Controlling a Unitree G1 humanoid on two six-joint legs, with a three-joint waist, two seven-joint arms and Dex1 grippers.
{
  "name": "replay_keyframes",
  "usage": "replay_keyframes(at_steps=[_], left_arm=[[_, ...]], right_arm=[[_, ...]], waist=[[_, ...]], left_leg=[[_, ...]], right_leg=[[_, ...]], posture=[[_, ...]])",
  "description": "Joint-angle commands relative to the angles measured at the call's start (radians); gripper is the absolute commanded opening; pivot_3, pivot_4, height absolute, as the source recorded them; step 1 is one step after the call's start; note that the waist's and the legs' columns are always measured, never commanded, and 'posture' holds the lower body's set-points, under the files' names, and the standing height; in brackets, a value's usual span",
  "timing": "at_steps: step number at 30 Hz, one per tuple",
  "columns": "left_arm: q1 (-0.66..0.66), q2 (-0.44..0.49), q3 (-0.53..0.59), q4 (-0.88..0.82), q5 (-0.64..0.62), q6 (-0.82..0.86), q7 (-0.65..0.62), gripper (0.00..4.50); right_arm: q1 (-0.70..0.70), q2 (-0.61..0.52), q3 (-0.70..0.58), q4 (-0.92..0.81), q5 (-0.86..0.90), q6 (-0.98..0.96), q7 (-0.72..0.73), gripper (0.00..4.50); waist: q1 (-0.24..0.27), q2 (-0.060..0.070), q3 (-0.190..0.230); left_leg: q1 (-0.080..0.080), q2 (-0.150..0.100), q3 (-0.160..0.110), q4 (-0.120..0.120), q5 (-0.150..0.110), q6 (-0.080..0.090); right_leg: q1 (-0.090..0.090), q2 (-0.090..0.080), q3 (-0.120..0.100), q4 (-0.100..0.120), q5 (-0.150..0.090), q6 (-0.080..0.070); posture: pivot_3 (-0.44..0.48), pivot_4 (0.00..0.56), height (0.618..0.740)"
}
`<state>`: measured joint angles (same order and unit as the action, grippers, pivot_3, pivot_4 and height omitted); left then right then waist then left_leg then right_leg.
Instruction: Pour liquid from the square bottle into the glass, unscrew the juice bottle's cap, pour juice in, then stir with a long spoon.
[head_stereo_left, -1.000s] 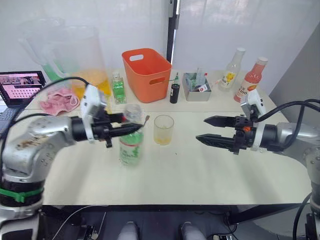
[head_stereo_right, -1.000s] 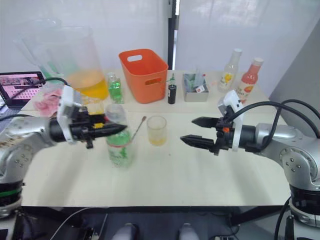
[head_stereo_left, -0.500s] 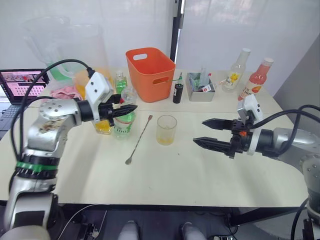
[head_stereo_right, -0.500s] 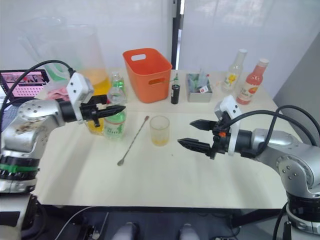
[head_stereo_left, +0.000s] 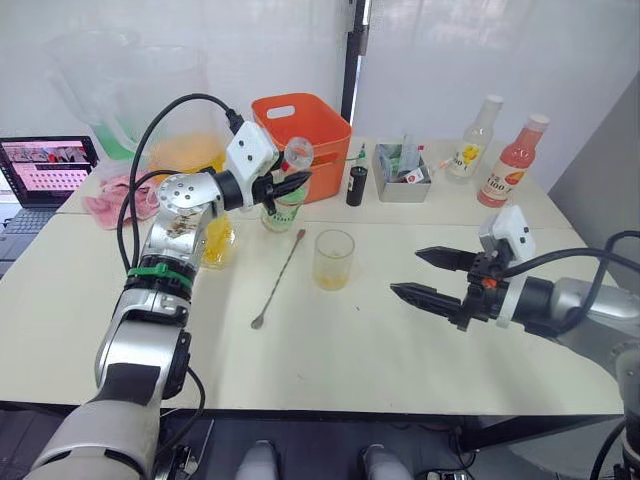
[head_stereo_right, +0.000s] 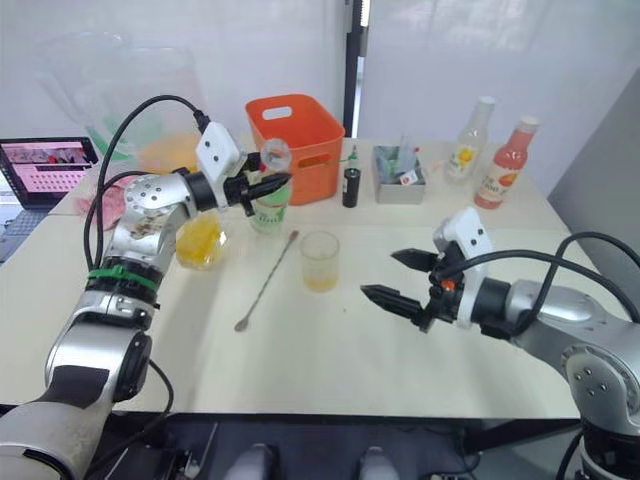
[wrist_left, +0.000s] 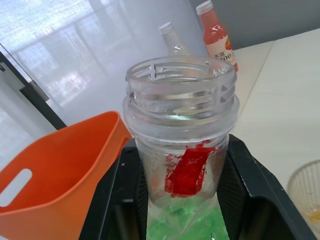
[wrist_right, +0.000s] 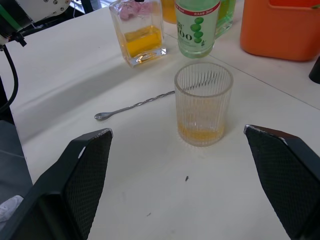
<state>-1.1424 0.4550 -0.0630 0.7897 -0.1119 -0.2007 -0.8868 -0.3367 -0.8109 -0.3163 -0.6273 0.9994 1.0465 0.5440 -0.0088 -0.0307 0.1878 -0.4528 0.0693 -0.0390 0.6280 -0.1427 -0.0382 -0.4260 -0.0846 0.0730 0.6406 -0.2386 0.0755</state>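
While the cap is already off, here's the breakdown, everything placed off the glass:

glass: small clear ribbed tumbler (head_stereo_left: 332, 259) standing mid-table with a shallow yellow layer in the bottom, so I'd say the first pour is done.

juice bottle: tall clear plastic bottle with the green-and-white label (head_stereo_right: 266, 195), lifted behind and to the left of the glass, open neck (wrist_left: 180, 82) leaning toward it, probably lining up the pour.

left gripper: (head_stereo_left: 290, 184) black fingers clamped on both sides of the bottle just under the neck threads, which looks like a grip picked so it can tip freely.

right gripper: (head_stereo_left: 428, 274) spread wide with nothing in it, hovering to the right of the glass, out of the pour's way.

square bottle: squat faceted clear one with yellow liquid (wrist_right: 141, 34), parked upright further left of the glass.

long spoon: thin silver bar spoon (head_stereo_left: 279, 278) lying flat just left of the glass, waiting for the stir.
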Motion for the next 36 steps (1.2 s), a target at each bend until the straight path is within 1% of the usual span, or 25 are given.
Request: replay_keyframes(at_steps=[1,4,7,10,15,19,27,32,36], left_arm=[[-0.075,-0.007,0.001,0.074,0.056,-0.150,0.045,1.33],[-0.092,-0.016,-0.006,0.135,0.099,-0.232,0.070,1.33],[-0.111,-0.015,-0.065,0.211,0.226,-0.398,0.184,1.33],[-0.122,-0.016,-0.099,0.264,0.294,-0.476,0.246,1.33],[-0.134,-0.038,-0.128,0.322,0.350,-0.484,0.293,1.33],[-0.132,-0.020,-0.190,0.326,0.452,-0.572,0.365,1.33],[-0.129,-0.004,-0.241,0.333,0.542,-0.677,0.448,1.33],[-0.151,0.022,-0.282,0.322,0.657,-0.711,0.638,1.33],[-0.166,0.046,-0.332,0.325,0.751,-0.729,0.758,1.33]], right_arm=[[0.015,0.003,-0.053,-0.054,0.050,-0.007,-0.052,4.46],[0.026,0.003,-0.052,-0.065,0.073,-0.010,-0.083,4.46],[0.042,-0.011,-0.057,-0.073,0.093,-0.005,-0.104,4.46],[0.047,-0.027,-0.060,-0.071,0.104,-0.009,-0.119,4.46],[0.053,-0.034,-0.068,-0.070,0.127,-0.011,-0.156,4.46],[0.058,-0.037,-0.068,-0.070,0.144,-0.016,-0.183,4.46],[0.071,-0.047,-0.071,-0.069,0.150,-0.020,-0.203,4.46],[0.062,-0.051,-0.064,-0.062,0.138,-0.027,-0.214,4.46],[0.065,-0.061,-0.071,-0.058,0.134,-0.028,-0.212,4.46]], waist=[[-0.002,0.000,0.000],[-0.002,0.000,0.000],[-0.002,0.000,0.000],[-0.001,0.000,0.000],[-0.001,0.000,0.000],[-0.001,0.000,0.000],[-0.001,0.000,0.000],[-0.002,0.000,0.000],[-0.001,0.000,0.000]], left_leg=[[0.000,0.000,0.000,0.000,0.000,0.000],[0.000,0.000,0.000,0.000,0.000,0.000],[0.000,0.000,0.000,0.000,0.000,0.000],[0.000,0.000,0.000,0.000,0.000,0.000],[0.000,0.000,0.000,0.000,0.000,0.000],[-0.001,0.000,0.000,0.000,0.000,0.000],[0.000,0.000,0.000,0.000,0.000,0.000],[0.000,0.000,0.000,0.001,0.000,0.000],[0.000,0.000,-0.001,0.001,0.000,0.000]], right_leg=[[0.000,0.000,0.000,0.000,0.000,0.000],[0.000,0.000,0.000,0.000,0.000,0.000],[0.000,0.000,0.000,0.000,0.000,0.000],[0.000,0.000,0.000,0.000,0.000,0.000],[0.000,0.000,0.000,0.000,0.000,0.000],[0.000,0.000,0.000,0.000,0.000,0.000],[0.000,0.000,0.000,0.001,0.001,-0.001],[0.000,0.000,0.000,0.001,0.001,-0.001],[0.000,0.000,0.000,0.001,0.001,0.000]], posture=[[0.000,0.150,0.703],[0.000,0.150,0.703],[0.000,0.150,0.703],[0.000,0.150,0.703],[0.000,0.150,0.703],[0.000,0.150,0.703],[0.000,0.150,0.703],[0.000,0.150,0.703],[0.000,0.150,0.703]])
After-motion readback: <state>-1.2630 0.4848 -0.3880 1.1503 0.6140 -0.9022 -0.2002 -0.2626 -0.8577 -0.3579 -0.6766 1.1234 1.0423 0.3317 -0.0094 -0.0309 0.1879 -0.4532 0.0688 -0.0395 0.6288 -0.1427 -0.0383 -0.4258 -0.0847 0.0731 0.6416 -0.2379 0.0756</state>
